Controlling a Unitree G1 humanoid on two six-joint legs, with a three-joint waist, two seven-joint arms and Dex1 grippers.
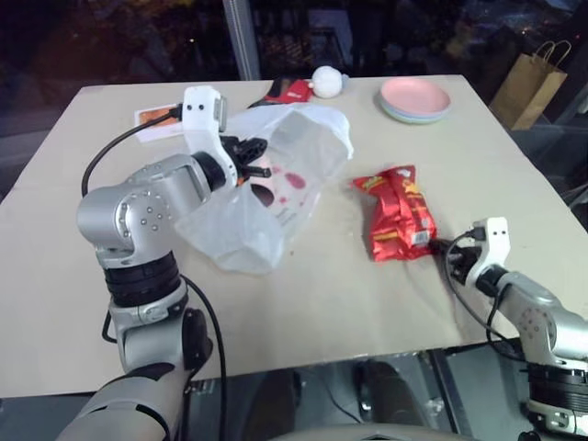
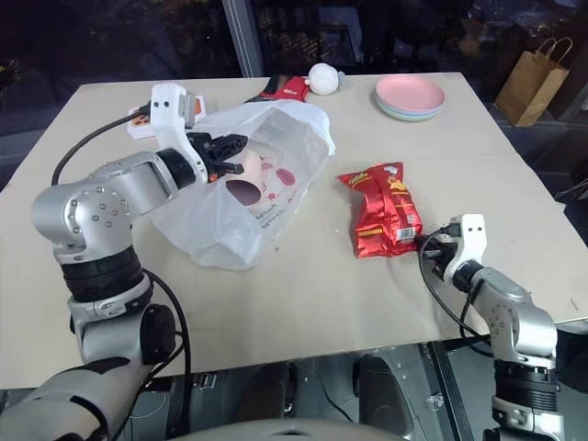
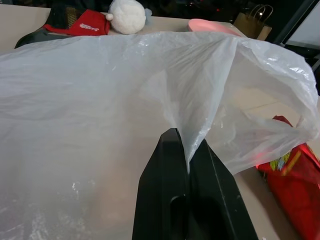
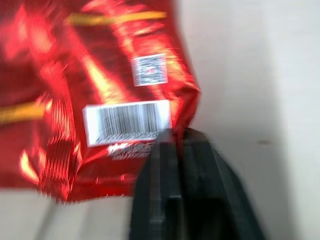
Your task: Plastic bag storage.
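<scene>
Your left gripper is clenched on a fold of the plastic bag, holding its rim up while the rest slumps on the surface, left of the red snack packet. Your right gripper is pinched closed on the packet's near corner, by its barcode, low over the surface.
</scene>
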